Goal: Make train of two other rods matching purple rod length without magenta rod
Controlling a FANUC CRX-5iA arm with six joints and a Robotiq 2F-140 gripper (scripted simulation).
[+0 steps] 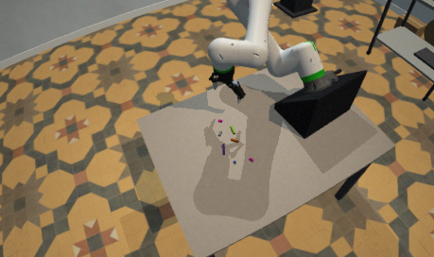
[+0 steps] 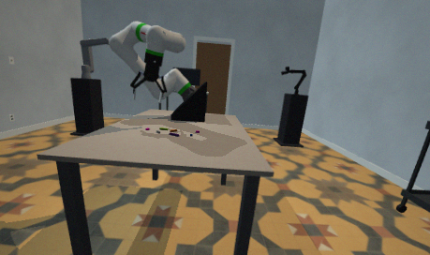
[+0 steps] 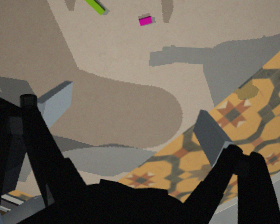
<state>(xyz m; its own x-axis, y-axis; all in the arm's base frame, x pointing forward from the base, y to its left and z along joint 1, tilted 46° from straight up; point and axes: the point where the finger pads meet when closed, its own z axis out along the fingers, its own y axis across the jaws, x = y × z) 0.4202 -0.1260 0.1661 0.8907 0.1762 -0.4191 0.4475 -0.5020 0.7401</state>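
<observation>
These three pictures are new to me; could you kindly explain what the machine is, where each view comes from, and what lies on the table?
It is one white jointed robot arm ending in a black two-fingered gripper, open and holding nothing. One picture looks down from above, one from across the room, one from the wrist past the fingers. On the grey table lie small coloured rods: purple, lime, orange, grey, two magenta, and a tiny blue one.

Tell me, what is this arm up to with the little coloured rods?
The arm's hand hangs open and empty above the table, holding nothing. The rods lie scattered and apart: purple, lime, orange, grey, blue and two magenta. No two are laid end to end.
</observation>
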